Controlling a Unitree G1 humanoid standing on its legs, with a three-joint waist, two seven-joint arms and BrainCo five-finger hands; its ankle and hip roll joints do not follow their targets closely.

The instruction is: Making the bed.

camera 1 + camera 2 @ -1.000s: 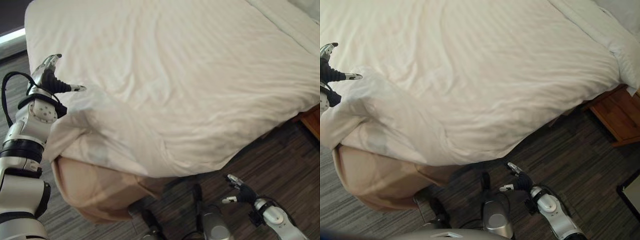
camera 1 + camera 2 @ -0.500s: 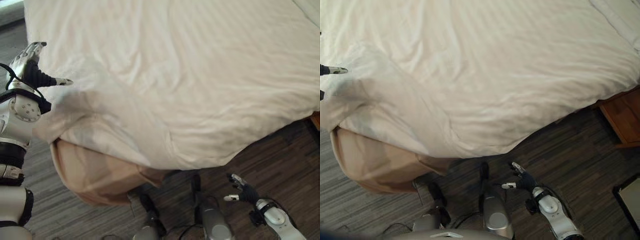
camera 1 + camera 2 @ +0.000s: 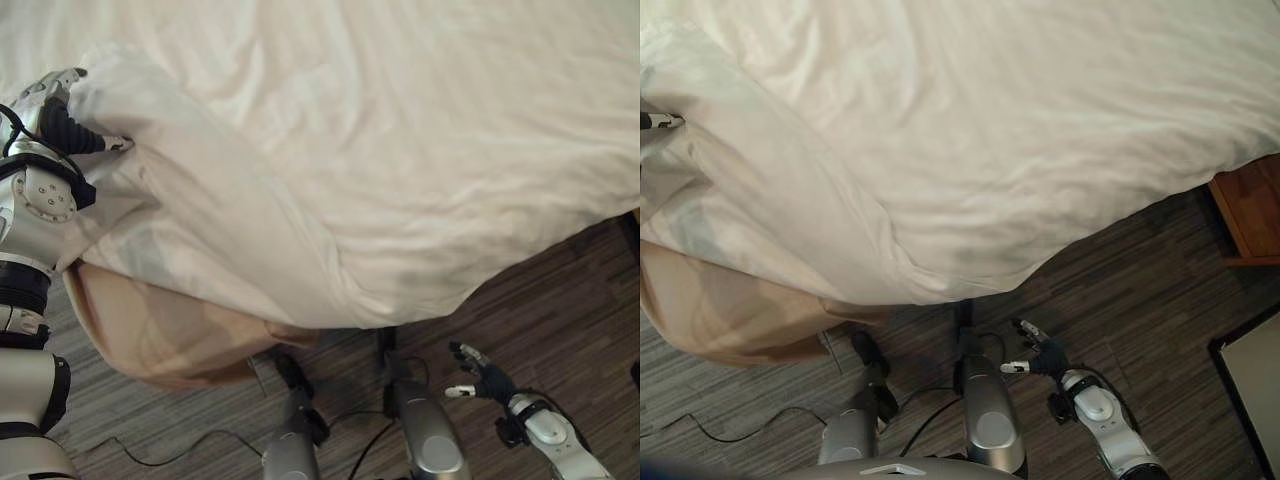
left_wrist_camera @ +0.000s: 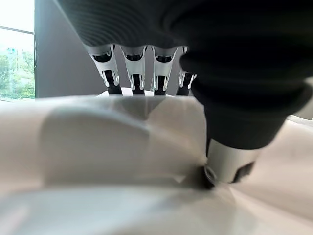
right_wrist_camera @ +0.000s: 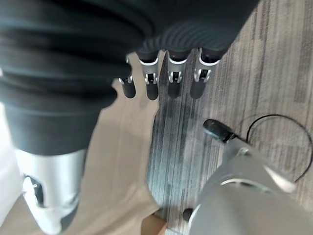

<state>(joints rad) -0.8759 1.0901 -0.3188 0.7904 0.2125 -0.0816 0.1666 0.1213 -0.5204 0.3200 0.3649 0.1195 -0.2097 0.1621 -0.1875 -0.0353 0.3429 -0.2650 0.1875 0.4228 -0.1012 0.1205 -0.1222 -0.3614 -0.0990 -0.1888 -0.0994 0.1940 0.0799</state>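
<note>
A white duvet [image 3: 400, 150] covers the bed, and its near left corner is bunched into a raised fold [image 3: 170, 190]. My left hand [image 3: 50, 118] is at that fold by the bed's left edge. The thumb [image 4: 229, 165] presses into the cloth from the front and the fingers [image 4: 134, 73] go behind it, pinching the fold. My right hand [image 3: 483, 378] hangs low over the floor in front of the bed, fingers [image 5: 168, 73] relaxed and holding nothing.
Below the lifted corner the tan bed base [image 3: 150, 335] is bare. Dark striped carpet [image 3: 570, 310] runs along the bed's near side. A wooden nightstand [image 3: 1250, 205] stands at the right, and a dark-framed panel [image 3: 1252, 385] lies on the floor below it.
The camera has shifted towards the bed. My left thumb has closed onto the duvet fold, which now stands taller and is drawn further over the bed. The right hand has hardly moved.
</note>
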